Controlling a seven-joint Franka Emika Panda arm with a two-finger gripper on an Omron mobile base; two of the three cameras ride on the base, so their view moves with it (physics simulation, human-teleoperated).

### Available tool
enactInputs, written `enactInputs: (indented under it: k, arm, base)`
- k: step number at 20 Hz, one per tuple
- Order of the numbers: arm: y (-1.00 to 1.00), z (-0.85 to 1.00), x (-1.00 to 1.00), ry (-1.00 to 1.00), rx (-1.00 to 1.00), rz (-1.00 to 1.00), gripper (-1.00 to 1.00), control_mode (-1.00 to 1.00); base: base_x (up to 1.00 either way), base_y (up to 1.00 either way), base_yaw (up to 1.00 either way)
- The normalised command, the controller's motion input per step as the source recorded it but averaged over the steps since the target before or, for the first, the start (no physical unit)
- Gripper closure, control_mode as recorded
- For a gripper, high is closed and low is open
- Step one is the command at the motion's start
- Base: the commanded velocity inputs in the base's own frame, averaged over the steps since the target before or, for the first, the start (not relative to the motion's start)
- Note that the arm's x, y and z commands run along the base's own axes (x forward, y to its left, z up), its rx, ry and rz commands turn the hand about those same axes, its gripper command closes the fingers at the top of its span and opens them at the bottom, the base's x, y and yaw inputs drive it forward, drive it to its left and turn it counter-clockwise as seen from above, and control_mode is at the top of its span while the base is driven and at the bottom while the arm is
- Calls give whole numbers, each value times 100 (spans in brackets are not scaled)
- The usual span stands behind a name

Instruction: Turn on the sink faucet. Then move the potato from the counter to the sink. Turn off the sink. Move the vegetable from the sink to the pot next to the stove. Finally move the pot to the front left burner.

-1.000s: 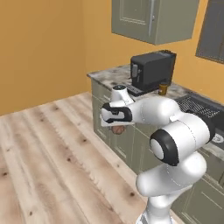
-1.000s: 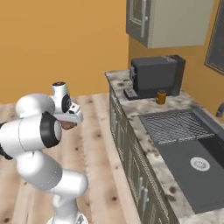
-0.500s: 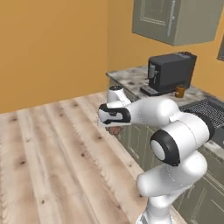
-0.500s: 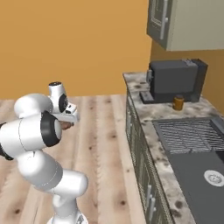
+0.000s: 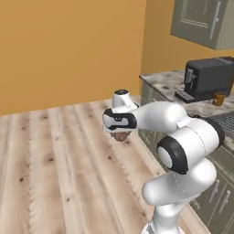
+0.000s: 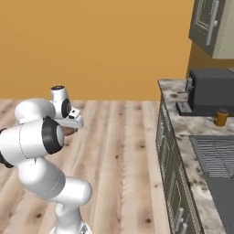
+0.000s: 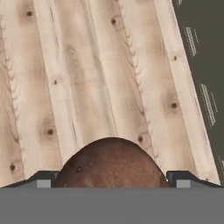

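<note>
**Potato carried over the floor, away from the counter**

The potato [image 7: 111, 162] is seen gripped between the wide-set fingertips of the gripper [image 5: 120, 135], hanging above the wooden floor [image 7: 92, 78]. The counter [image 6: 183, 125] lies well apart, to the side. The transfer step seems to be in hand, toward sink or pot. Next, the base must be brought alongside the counter before any release.

The glossy white rounded-link arm [image 5: 183, 137] had dark grey joint rings and a black wrist band.
</note>
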Motion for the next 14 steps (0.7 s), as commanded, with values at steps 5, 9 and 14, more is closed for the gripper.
enactInputs:
  k: [5, 9, 14]
  arm:
    - [0, 0, 0, 0, 0, 0, 100, 100]
    - [0, 0, 0, 0, 0, 0, 100, 100]
    - [0, 0, 0, 0, 0, 0, 100, 100]
  base:
    - [36, 31, 31]
    - [38, 14, 34]
    - [18, 4, 39]
